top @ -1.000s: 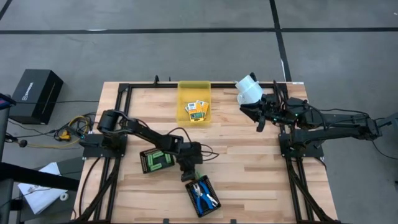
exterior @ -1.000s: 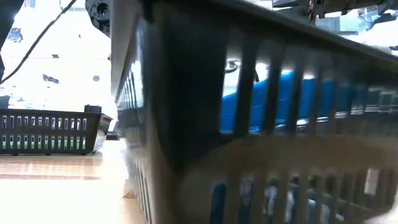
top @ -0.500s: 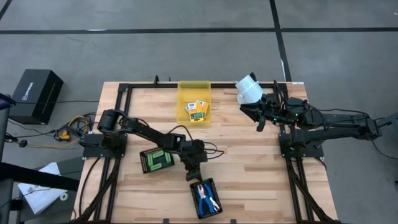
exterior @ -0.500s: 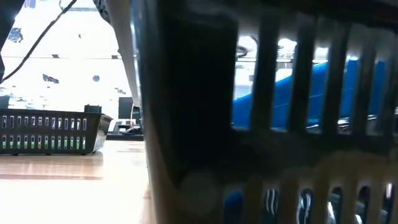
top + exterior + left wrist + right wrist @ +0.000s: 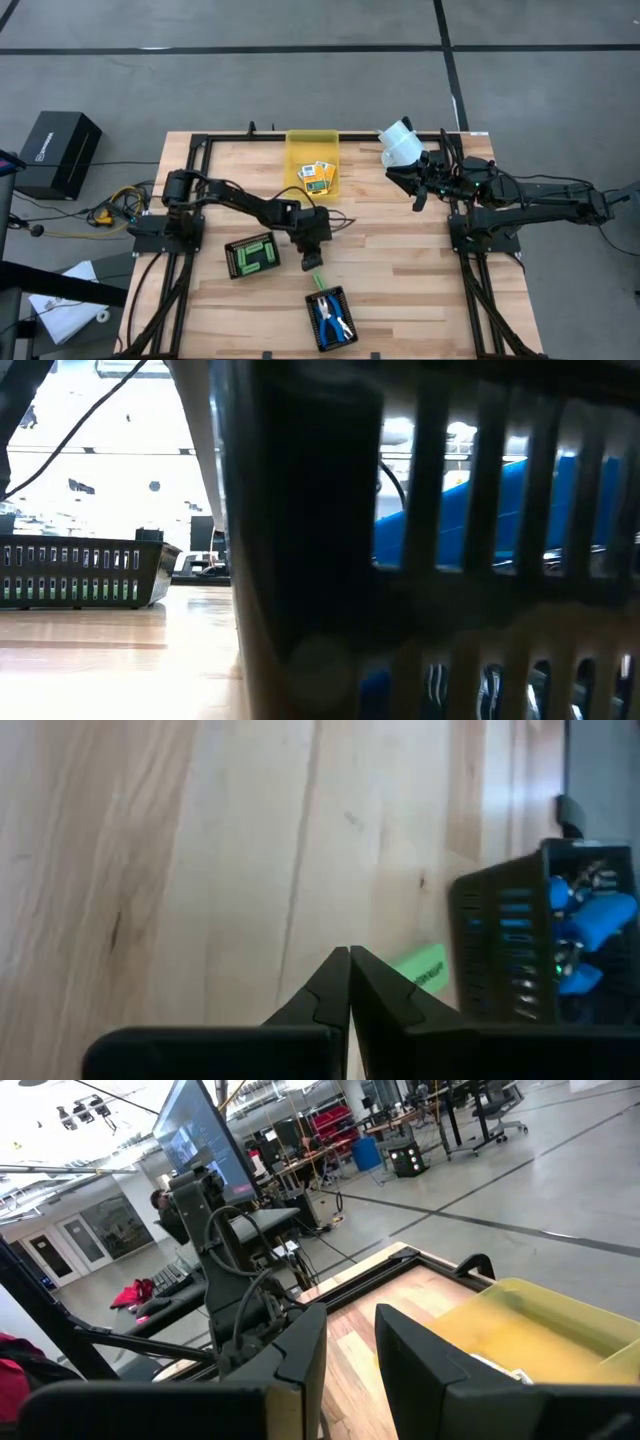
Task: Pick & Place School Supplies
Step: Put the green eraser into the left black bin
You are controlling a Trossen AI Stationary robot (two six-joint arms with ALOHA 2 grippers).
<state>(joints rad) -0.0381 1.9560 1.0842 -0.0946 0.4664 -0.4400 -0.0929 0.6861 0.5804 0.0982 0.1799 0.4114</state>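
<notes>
Green stick (image 5: 315,279) angled toward scissors tray (image 5: 329,318)

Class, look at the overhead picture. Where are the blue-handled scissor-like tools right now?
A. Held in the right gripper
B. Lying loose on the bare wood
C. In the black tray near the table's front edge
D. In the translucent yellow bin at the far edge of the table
C: in the high view the blue-handled tools lie inside the black tray near the front edge; the yellow bin holds printed boxes.

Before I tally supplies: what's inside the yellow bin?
The yellow bin holds small printed boxes near one end. Whether anything lies beneath them is hidden.
</notes>
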